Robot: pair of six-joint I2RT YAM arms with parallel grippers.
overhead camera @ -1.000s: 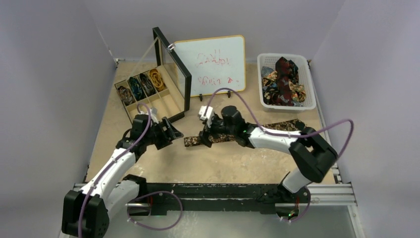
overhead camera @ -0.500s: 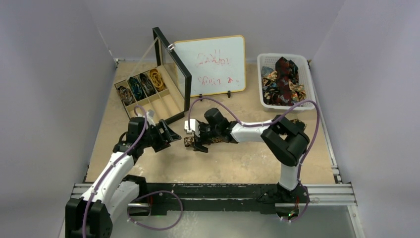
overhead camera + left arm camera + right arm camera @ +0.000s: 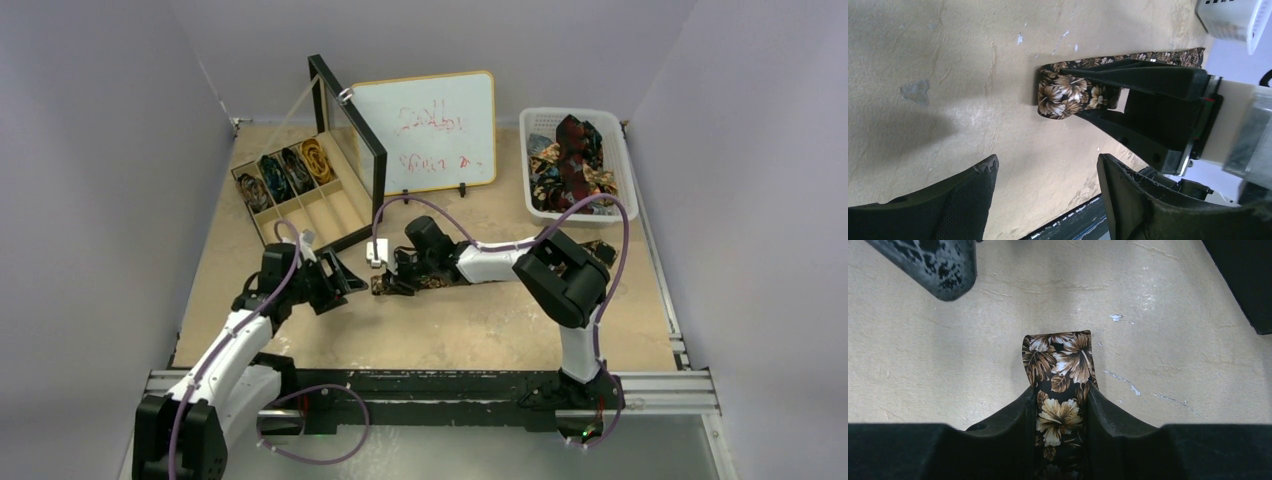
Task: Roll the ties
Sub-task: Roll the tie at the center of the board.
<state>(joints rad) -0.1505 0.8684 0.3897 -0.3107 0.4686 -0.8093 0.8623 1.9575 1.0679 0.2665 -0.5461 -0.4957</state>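
1 tie end (image 3: 1058, 365) inside right hand (image 3: 1060, 396)

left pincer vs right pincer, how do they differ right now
The right pincer is closed on the end of the floral tie; the left pincer stands open and holds nothing. The right pincer sits on the tie, while the left pincer hangs apart from it, with bare table between them. Both are black and face that same tie end.
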